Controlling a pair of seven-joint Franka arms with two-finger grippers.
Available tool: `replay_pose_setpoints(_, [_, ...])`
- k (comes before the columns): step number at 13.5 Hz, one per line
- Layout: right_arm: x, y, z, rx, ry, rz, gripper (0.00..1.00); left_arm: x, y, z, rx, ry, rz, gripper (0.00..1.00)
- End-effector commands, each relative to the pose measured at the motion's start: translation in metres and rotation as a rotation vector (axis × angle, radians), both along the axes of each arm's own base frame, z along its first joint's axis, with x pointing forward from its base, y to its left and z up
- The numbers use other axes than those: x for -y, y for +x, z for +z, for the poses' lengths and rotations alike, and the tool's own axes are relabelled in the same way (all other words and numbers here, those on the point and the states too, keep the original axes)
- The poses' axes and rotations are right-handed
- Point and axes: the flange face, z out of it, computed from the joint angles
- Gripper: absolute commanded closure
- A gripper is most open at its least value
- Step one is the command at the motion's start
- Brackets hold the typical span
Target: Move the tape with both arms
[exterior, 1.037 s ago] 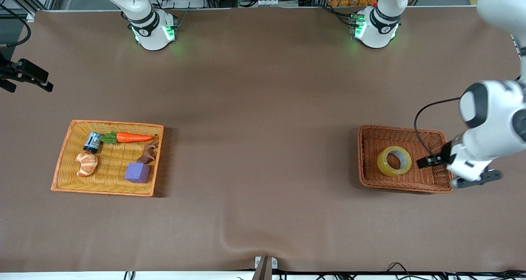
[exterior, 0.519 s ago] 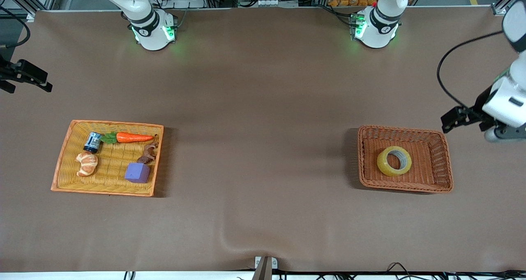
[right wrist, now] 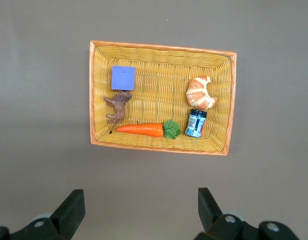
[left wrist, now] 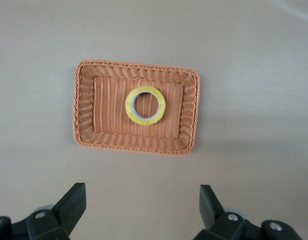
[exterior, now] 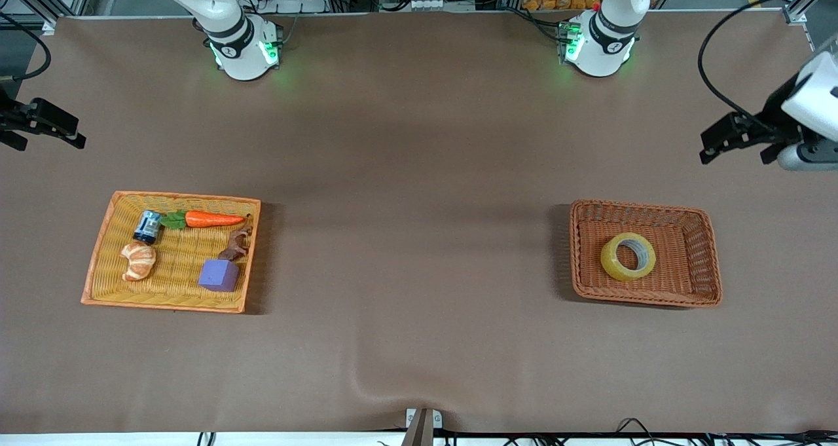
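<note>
Tape [exterior: 628, 257] flat on the floor of the brown wicker basket [exterior: 710, 249], toward the left arm's end of the table, hole upward, grey core visible inside the yellowish ring. About in the middle of the basket, not touching any wall. Same in the left wrist view: tape [left wrist: 145, 105] alone in the basket [left wrist: 83, 107], with bare brown table cloth all around.

Left gripper [exterior: 710, 146] up in the air over bare table cloth, near the basket but not over it, well apart from the tape. Fingers spread wide in the left wrist view [left wrist: 142, 200], nothing between them, only table cloth below.

Right gripper [exterior: 47, 138] also in the air, over the bare table at the right arm's end, at the edge of the front view. Fingers wide apart too in the right wrist view [right wrist: 140, 200], empty, over plain table cloth near the yellow tray [right wrist: 233, 100].

Yellow wicker tray [exterior: 98, 256] with orange rim toward the right arm's end, well apart from the basket. In it five things: croissant [exterior: 139, 260] [right wrist: 201, 93], small blue can [exterior: 148, 226] [right wrist: 196, 123] lying just beside the croissant, carrot [exterior: 213, 219] [right wrist: 141, 129] with green leaves close to the can, brown animal figure [exterior: 237, 243] [right wrist: 117, 107], and purple cube [exterior: 219, 275] [right wrist: 123, 77] just beside the figure, nearer to the front camera than it
</note>
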Motion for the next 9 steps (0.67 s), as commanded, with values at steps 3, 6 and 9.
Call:
replay_pose_setpoints(3, [0.0034, 0.0012, 0.0026, 0.01, 0.015, 0.002, 0.0, -0.0055, -0.0064, 0.0009, -0.028, -0.017, -0.016, 0.0])
replay_pose_setpoints(6, [0.0038, 0.0017, 0.0055, 0.027, 0.012, -0.024, 0.0, -0.0014, -0.0039, 0.0082, -0.016, -0.017, -0.021, 0.0])
replay_pose_setpoints(9, [0.0052, 0.0008, 0.0087, 0.034, 0.008, -0.033, 0.0, -0.0035, -0.0074, 0.0095, -0.044, -0.014, -0.02, 0.0])
